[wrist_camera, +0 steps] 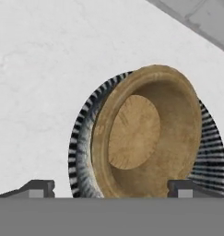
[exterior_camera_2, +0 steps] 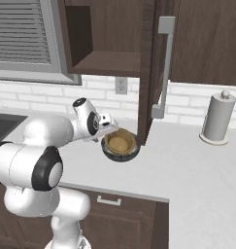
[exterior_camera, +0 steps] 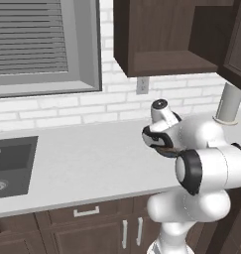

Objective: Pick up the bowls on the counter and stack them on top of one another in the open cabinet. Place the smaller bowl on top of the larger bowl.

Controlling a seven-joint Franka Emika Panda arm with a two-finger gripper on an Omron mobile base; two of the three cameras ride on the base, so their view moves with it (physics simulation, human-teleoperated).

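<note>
Our kitchen's pale counter (exterior_camera_2: pixel 197 165) runs under a brick wall; from the left we see the sink (exterior_camera: pixel 10 166), then our claw (wrist_camera: pixel 111 186), spread wide and empty beside the smaller bowl (exterior_camera_2: pixel 119 143), which sits nested inside the larger bowl (exterior_camera_2: pixel 131 154). Above, the open cabinet (exterior_camera_2: pixel 107 63) has a bare shelf, so we judge both bowls still need lifting up there

Window with grey blinds (exterior_camera: pixel 30 37) set above white brick wall (exterior_camera: pixel 67 106), wall outlet (exterior_camera_2: pixel 121 85) mounted below, paper towel roll (exterior_camera_2: pixel 218 118) stood upright at right
</note>
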